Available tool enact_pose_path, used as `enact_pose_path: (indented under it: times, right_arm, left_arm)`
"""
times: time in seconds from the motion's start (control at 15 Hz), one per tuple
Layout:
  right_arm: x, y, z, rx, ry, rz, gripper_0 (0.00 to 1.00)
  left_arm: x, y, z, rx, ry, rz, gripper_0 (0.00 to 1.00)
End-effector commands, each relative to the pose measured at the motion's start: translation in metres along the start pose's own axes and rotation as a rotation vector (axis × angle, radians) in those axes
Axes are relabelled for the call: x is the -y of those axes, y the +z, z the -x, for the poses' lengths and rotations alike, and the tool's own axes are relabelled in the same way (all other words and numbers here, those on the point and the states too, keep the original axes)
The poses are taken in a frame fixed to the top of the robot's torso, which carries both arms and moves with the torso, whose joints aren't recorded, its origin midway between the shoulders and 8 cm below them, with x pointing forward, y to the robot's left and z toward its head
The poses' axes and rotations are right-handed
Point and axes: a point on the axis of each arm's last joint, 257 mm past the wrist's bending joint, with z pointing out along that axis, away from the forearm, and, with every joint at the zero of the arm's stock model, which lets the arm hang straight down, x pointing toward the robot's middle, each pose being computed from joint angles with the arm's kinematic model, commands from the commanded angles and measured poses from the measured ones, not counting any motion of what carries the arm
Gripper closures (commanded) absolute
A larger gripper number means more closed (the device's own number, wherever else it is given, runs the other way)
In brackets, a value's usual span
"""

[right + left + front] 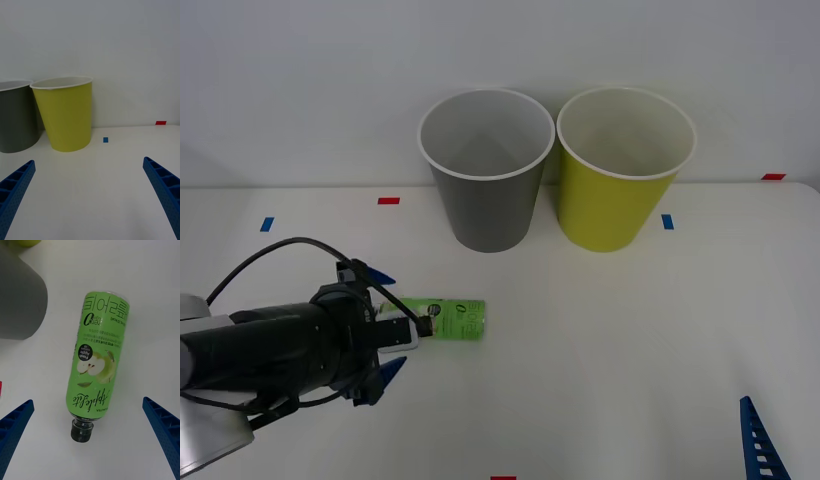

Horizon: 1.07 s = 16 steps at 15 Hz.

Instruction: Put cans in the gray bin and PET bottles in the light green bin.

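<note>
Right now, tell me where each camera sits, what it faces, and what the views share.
Front view: above the arms, looking down at the white table; left arm and open left gripper above the lying green PET bottle.
Right wrist view: low, facing the round yellow-green plastic bin; right gripper open.
Left wrist view: looking down on the bottle's black cap, between the blue fingers.
Shared: the round gray plastic bin appears in all three.
</note>
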Motion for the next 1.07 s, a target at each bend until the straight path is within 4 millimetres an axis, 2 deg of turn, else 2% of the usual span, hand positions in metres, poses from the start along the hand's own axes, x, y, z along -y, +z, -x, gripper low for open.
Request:
enact_pose_path:
  times: [0.07,0.33,0.53,0.67,0.8,1.07]
  right_arm:
    - [0.0,0.0,0.0,0.0,0.0,0.0,0.0]
    - [0.0,0.0,0.0,0.0,0.0,0.0,0.0]
    - [0.0,0.0,0.0,0.0,0.0,0.0,0.0]
    - [0.0,0.0,0.0,0.0,0.0,0.0,0.0]
    - [0.0,0.0,0.0,0.0,0.0,0.0,0.0]
    - [0.0,0.0,0.0,0.0,0.0,0.0,0.0]
  left_arm:
    - [-0.001,0.004,0.02,-0.006,0.072,-0.022,0.0]
    - [-0.006,0.016,0.024,-0.009,0.115,-0.077,0.0]
    - [-0.006,0.03,0.036,0.013,0.198,-0.123,0.0]
    - [-0.005,0.032,0.043,-0.017,0.24,-0.164,0.0]
    - [0.001,0.036,0.05,-0.043,0.228,-0.21,0.0]
    - [0.003,0.065,0.061,-0.043,0.151,-0.257,0.0]
